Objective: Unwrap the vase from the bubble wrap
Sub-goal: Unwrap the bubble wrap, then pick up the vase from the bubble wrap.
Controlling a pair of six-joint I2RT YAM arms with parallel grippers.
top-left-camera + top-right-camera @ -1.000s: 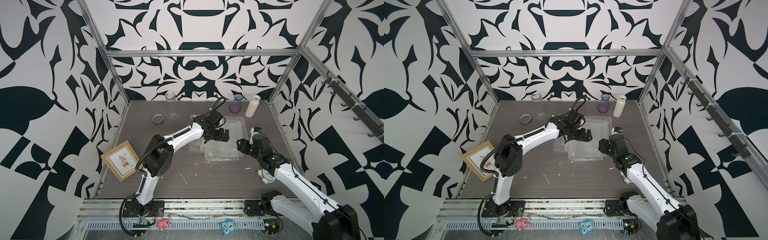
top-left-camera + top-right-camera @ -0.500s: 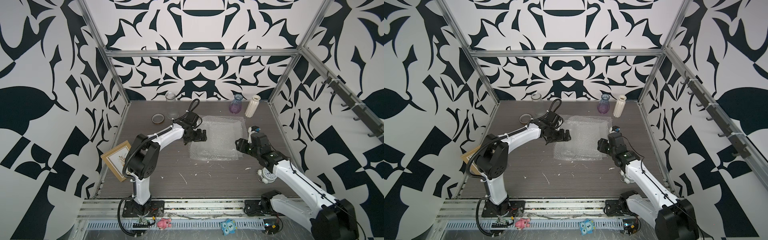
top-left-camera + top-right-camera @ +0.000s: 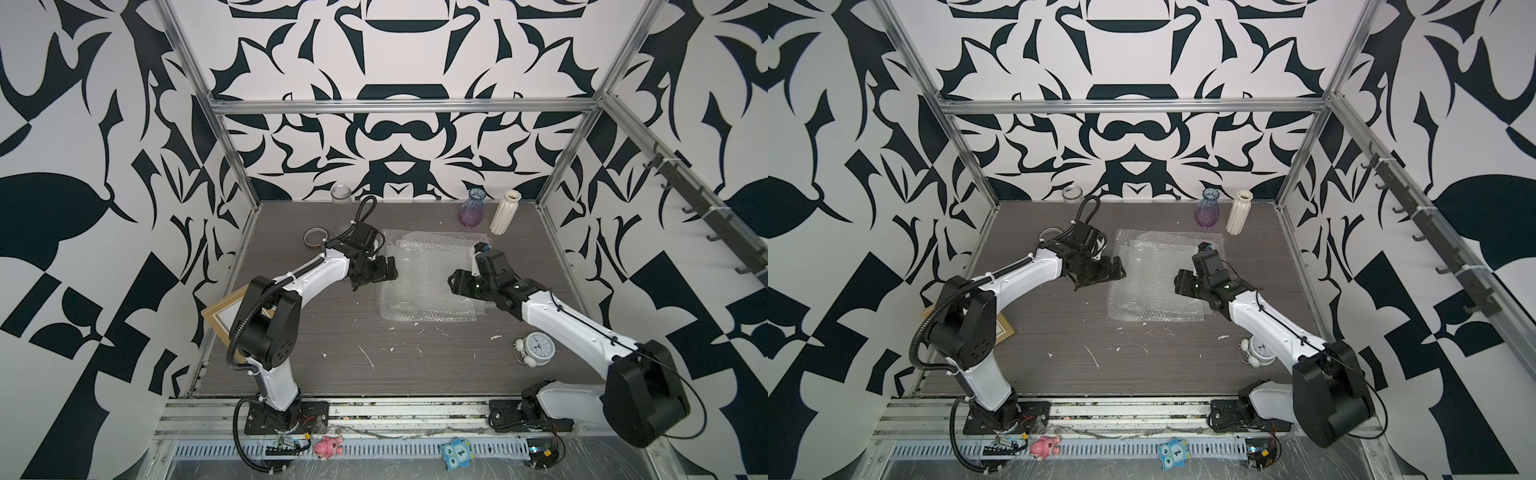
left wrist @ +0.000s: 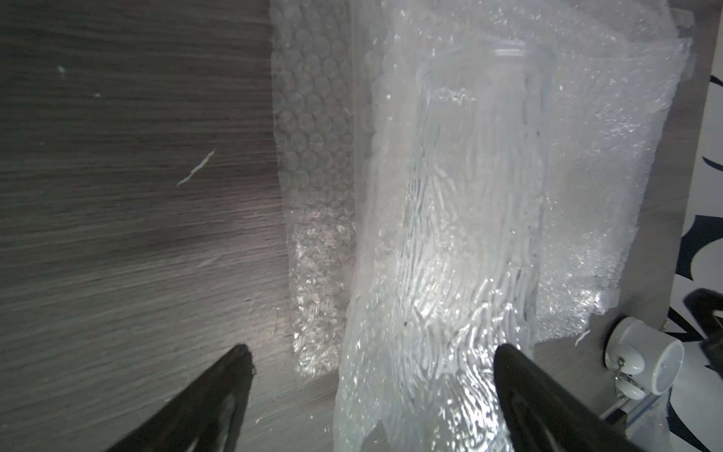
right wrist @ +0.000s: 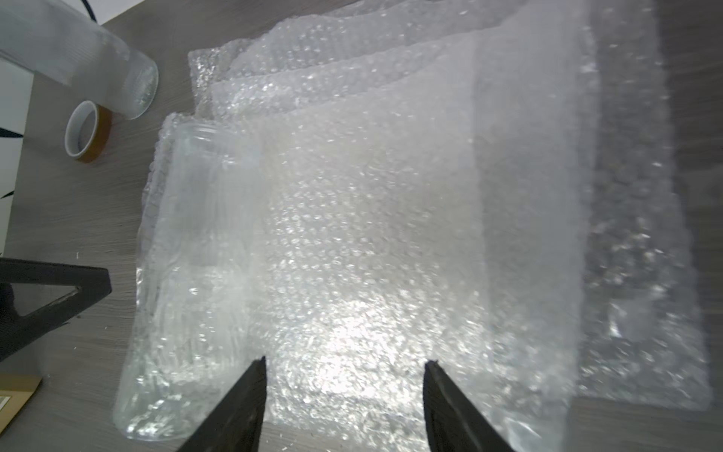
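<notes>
A second ago the bubble wrap (image 3: 436, 286) was bunched under the left gripper (image 3: 384, 272). Now it lies spread flat in the middle of the table (image 3: 374, 374). The clear vase (image 3: 404, 282) shows lying on its side along the sheet's 9 o'clock edge, mouth toward 12 o'clock.

The left gripper had swung away toward 9 o'clock half a second ago. It is now a little farther that way, just beside the vase, on its 9 o'clock side, with its fingers (image 4: 219, 391) wide apart and holding nothing. The right gripper (image 3: 456, 284) sits at the wrap's 3 o'clock edge, fingers (image 5: 242, 399) moderately spread and empty.

I judge the unrolling essentially done. I cannot tell whether a last thin fold clings to the vase's side, and lifting the vase clear of the sheet seems to remain.

The clear vase holds nothing. At 12 o'clock a glass jar (image 3: 341, 195), a purple vase (image 3: 471, 212) and a ribbed white vase (image 3: 503, 212) stand upright, apparently empty.
</notes>
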